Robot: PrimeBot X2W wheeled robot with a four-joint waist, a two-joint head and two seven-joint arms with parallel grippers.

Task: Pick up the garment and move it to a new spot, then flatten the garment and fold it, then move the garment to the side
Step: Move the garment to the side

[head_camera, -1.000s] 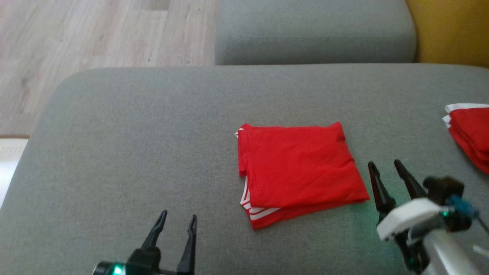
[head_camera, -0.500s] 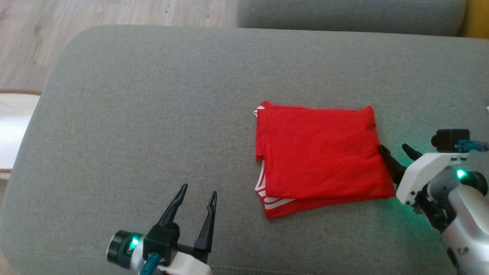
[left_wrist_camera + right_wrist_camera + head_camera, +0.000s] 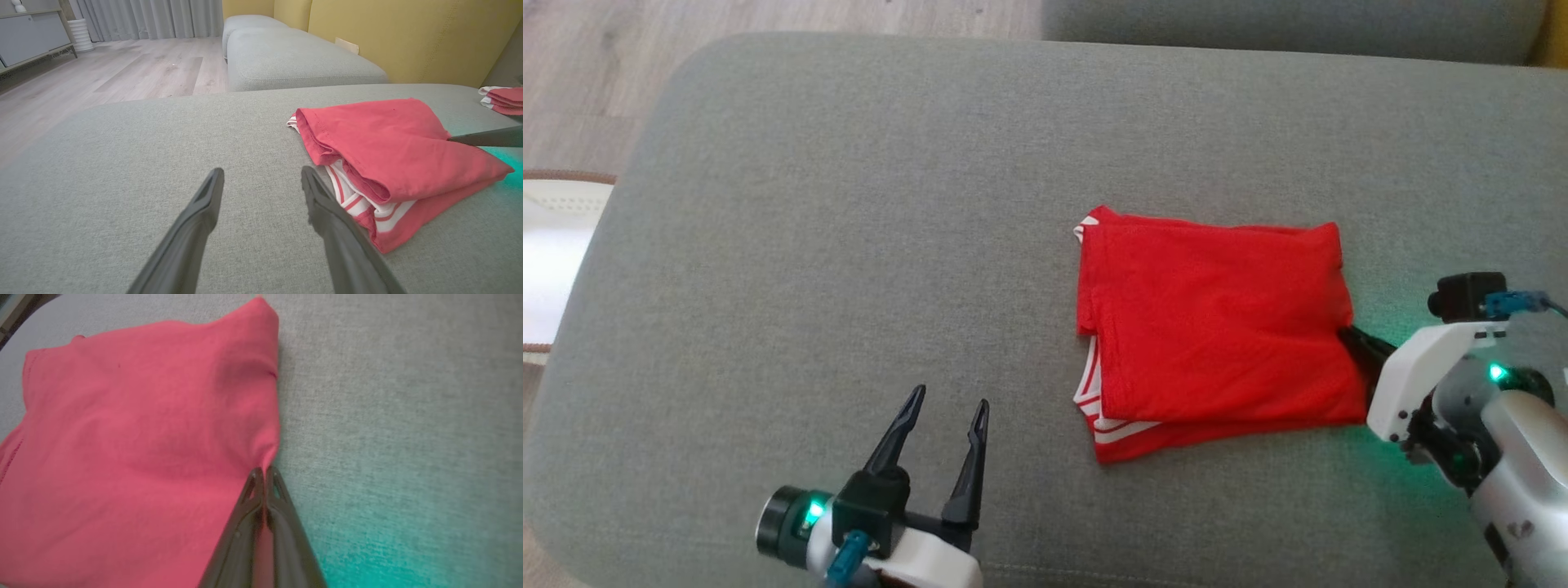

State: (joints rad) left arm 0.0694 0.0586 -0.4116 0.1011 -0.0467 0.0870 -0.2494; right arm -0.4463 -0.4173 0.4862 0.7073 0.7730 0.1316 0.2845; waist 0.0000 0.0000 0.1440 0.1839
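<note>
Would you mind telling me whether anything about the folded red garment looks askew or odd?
The garment is folded unevenly: at its near left corner, white-striped lower layers poke out from under the top red layer. The right tool is shut on its right edge, puckering the fabric there. Otherwise nothing stands out.

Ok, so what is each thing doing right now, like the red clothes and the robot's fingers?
Red garment: folded, lying on the grey cushion, its right edge pinched.
Right fingers: shut on the red garment's right edge.
Left fingers: open, empty, over the cushion to the left of the garment.
Other red pile: folded, lying apart, far off to the right.
</note>
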